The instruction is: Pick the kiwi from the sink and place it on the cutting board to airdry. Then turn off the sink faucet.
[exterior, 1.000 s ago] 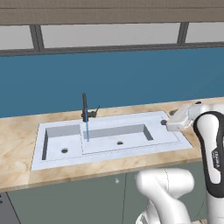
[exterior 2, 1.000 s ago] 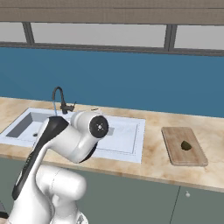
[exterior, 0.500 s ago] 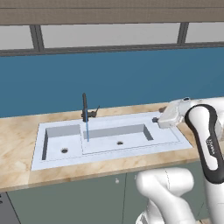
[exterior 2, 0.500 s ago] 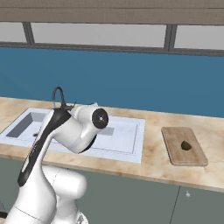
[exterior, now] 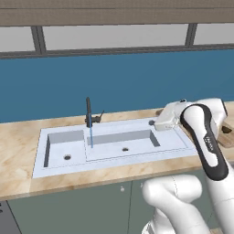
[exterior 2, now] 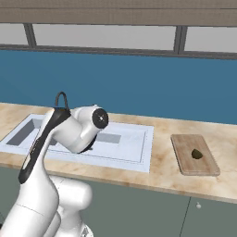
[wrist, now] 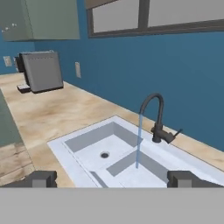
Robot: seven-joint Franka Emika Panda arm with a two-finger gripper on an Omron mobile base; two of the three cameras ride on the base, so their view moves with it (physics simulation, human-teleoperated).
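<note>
The kiwi [exterior 2: 196,153] lies on the wooden cutting board [exterior 2: 193,162], on the counter right of the sink [exterior 2: 139,150]. The board's edge [exterior: 227,140] also peeks out behind my arm. Water runs from the dark sink faucet [exterior: 88,112] into the white sink [exterior: 41,153]. My gripper [exterior: 155,122] hangs over the sink's right end, well right of the faucet. In the hand view the gripper [wrist: 113,179] is open with nothing between its fingertips [wrist: 41,178], and it faces the faucet [wrist: 155,116] and its side lever [wrist: 175,133] across the sink [wrist: 65,144].
A grey boxy appliance [wrist: 41,72] stands far along the counter against the blue wall, with a wall outlet [wrist: 78,69] beside it. Windows run above the blue backsplash. Marbled counter surrounds the sink on both sides.
My arm has swung left, carrying the open hand from the sink's right edge toward the faucet. The kiwi stays on the board and the water still runs.
</note>
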